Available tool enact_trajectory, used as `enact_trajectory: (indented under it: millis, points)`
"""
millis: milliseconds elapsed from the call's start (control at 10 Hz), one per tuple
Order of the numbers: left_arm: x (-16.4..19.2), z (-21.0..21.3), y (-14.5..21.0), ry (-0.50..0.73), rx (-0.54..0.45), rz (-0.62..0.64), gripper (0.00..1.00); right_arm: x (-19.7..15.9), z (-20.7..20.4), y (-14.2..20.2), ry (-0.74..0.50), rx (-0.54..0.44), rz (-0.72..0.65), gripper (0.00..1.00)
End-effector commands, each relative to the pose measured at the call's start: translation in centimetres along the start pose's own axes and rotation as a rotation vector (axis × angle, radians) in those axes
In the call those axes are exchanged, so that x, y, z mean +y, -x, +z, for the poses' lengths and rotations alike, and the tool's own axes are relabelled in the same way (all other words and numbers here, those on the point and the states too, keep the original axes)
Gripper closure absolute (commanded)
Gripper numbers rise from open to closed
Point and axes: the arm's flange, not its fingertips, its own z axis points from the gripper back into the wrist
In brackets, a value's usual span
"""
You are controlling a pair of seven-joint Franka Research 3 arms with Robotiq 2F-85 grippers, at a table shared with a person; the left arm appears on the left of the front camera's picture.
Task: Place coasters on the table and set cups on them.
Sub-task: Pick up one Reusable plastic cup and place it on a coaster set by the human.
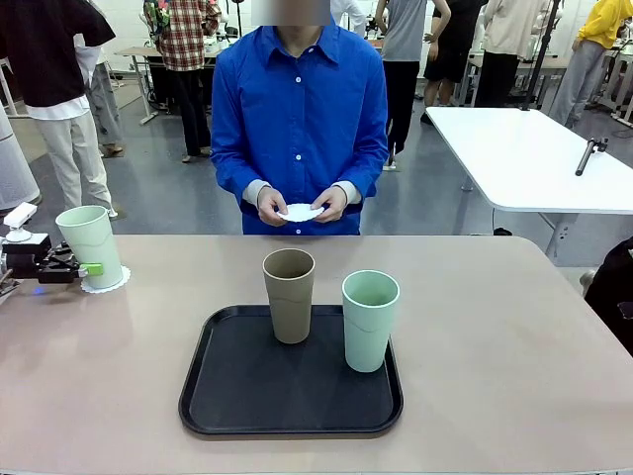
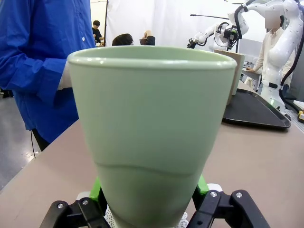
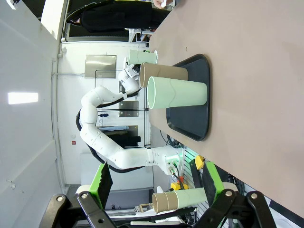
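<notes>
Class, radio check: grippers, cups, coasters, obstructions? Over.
Left gripper flanks mint cup on coaster, grip unclear; right gripper open. Tan cup, second mint cup on tray. Person holds another coaster. No obstruction.

1 mint cup (image 2: 152,128) stands upright on a scalloped white coaster (image 1: 117,284) between the left fingers (image 2: 97,187); the tan cup (image 1: 289,295) and 2nd mint cup (image 1: 370,320) stand upright, well apart from them.

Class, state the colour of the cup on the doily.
Pale mint green tumbler, clearest in left wrist view.

Grey floor (image 1: 168,203) — white table (image 1: 534,158) at far right.
</notes>
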Motion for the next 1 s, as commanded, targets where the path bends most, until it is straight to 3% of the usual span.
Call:
enact_trajectory:
  millis: [0, 100, 900]
  points:
    - [-0.08, 0.38, 0.49, 0.024, 0.019, -0.014, 0.14, -0.02, 0.01, 0.14, -0.013, -0.003, 0.015, 0.0]
    - [0.01, 0.33, 0.55, 0.033, 0.016, -0.005, 0.0, -0.02, 0.01, 0.14, -0.013, -0.003, 0.015, 0.0]
    - [-0.02, 0.47, 0.28, 0.079, 0.005, 0.013, 0.0, -0.02, 0.01, 0.14, -0.013, -0.003, 0.015, 0.0]
